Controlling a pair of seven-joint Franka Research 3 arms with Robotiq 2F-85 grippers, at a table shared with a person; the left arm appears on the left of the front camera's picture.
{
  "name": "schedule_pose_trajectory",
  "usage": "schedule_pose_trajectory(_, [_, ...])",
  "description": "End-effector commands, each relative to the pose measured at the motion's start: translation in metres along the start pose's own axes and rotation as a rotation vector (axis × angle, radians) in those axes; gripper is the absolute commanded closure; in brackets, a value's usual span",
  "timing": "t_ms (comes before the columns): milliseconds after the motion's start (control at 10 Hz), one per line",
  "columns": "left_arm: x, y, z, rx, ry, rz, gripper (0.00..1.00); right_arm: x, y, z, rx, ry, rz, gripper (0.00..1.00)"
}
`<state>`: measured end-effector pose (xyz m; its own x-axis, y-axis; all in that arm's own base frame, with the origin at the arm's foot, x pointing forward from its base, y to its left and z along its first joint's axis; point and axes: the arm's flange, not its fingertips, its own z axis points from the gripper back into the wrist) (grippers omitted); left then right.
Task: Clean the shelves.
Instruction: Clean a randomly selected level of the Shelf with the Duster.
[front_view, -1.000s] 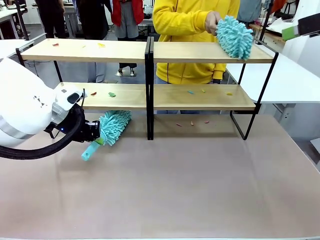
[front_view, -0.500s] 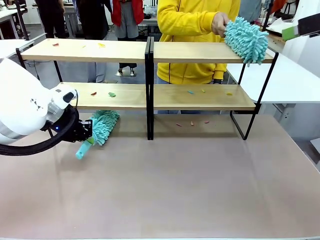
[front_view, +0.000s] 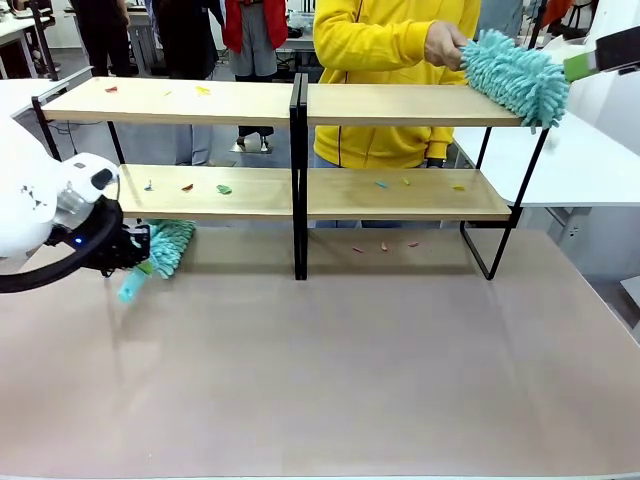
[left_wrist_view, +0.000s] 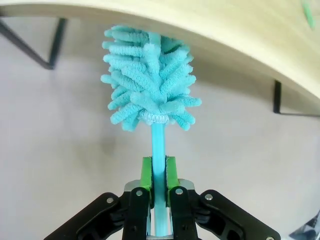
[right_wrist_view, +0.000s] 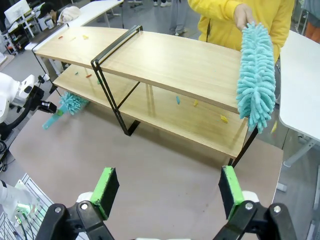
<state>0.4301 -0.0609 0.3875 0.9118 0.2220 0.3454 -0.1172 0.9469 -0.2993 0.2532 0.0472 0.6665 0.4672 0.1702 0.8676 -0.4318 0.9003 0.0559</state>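
The shelves (front_view: 400, 104) stand across the far side of the table, two light-wood boards on a black frame with a centre post (front_view: 298, 170). Small coloured scraps (front_view: 224, 188) lie on both boards. My left gripper (front_view: 133, 256) is shut on the handle of a teal fluffy duster (front_view: 170, 244), whose head lies under the lower board's left end. In the left wrist view the duster head (left_wrist_view: 150, 80) points away from the left gripper (left_wrist_view: 158, 182), just below the board's edge. A person's hand holds a second teal duster (front_view: 515, 75) past the top board's right end. My right gripper (right_wrist_view: 167, 187) hangs open, high above the table.
A few scraps (front_view: 384, 246) lie on the brown table (front_view: 350, 370) beneath the lower board. A white table (front_view: 590, 160) stands to the right of the rack. The person in yellow (front_view: 380, 40) stands behind the shelves, with other people farther back.
My left arm has drawn the duster leftward under the lower board, from near the centre post to the left end. The person's duster has swept right, off the top board's end.
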Motion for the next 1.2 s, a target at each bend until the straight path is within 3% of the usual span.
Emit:
schedule_pose_trajectory(0, [-0.055,0.025,0.026,0.027,0.025,0.014,0.88,0.0,-0.002,0.0,0.002,-0.003,0.016,0.0])
schedule_pose_trajectory(300, [-0.06,0.044,0.025,0.062,0.11,-0.034,0.88,0.0,-0.002,0.0,0.002,-0.003,0.016,0.0])
schedule_pose_trajectory(700, [-0.061,0.047,0.03,0.041,0.139,-0.058,0.88,0.0,-0.002,0.0,0.002,-0.003,0.016,0.0])
schedule_pose_trajectory(1100, [-0.084,0.073,0.067,0.101,0.31,-0.343,0.88,0.0,-0.002,0.0,0.002,-0.003,0.016,0.0])
